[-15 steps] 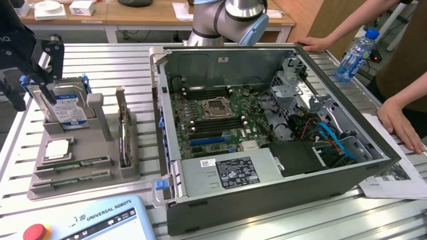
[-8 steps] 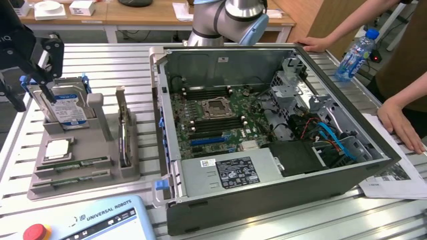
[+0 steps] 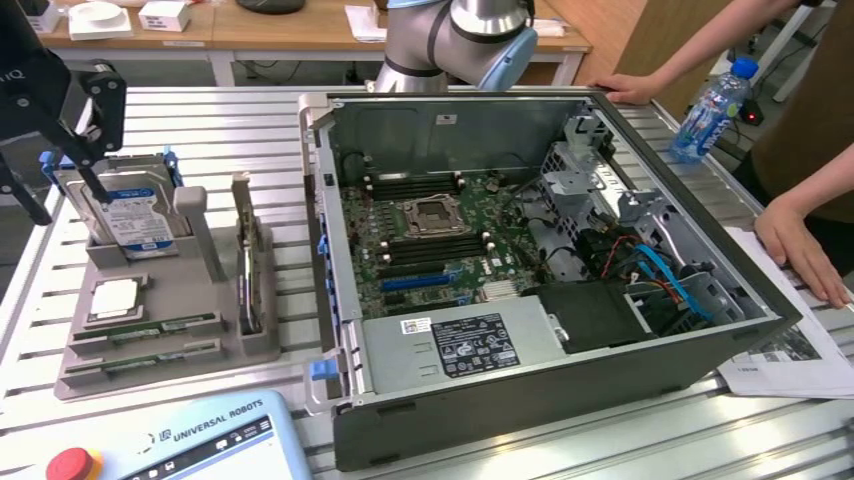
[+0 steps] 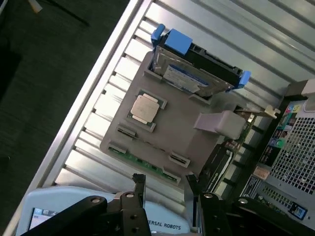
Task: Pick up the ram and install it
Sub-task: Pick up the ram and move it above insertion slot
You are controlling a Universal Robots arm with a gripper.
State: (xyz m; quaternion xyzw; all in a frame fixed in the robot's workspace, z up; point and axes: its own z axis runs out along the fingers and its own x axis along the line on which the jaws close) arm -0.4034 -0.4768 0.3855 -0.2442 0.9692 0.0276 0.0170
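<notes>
Closest in, at 7 o'clock in the exterior view, sits the robot's control pad (image 3: 160,440), and just beyond it the grey tray (image 3: 80,378) of parts. Along the tray's 6 o'clock edge lies the ram (image 3: 160,328), a thin green stick on its long edge in its holder, with what looks like a second stick beside it. Nothing has been lifted: the silver processor (image 3: 118,298) and the hard drive (image 3: 134,225) stand in their places at the tray's middle and 12 o'clock end. The claw (image 4: 164,179) hangs over the tray at about 10 o'clock in the exterior view, fingers spread as wide as they go, holding nothing and touching nothing. The open computer case (image 3: 400,130) stands at the tray's 3 o'clock side, and the dark memory slots (image 3: 420,248) on its board appear bare. A person's hand (image 3: 801,250) rests at the case's 3 o'clock side. By this showing the job is at its start: pickup and fitting are both left to do.
</notes>
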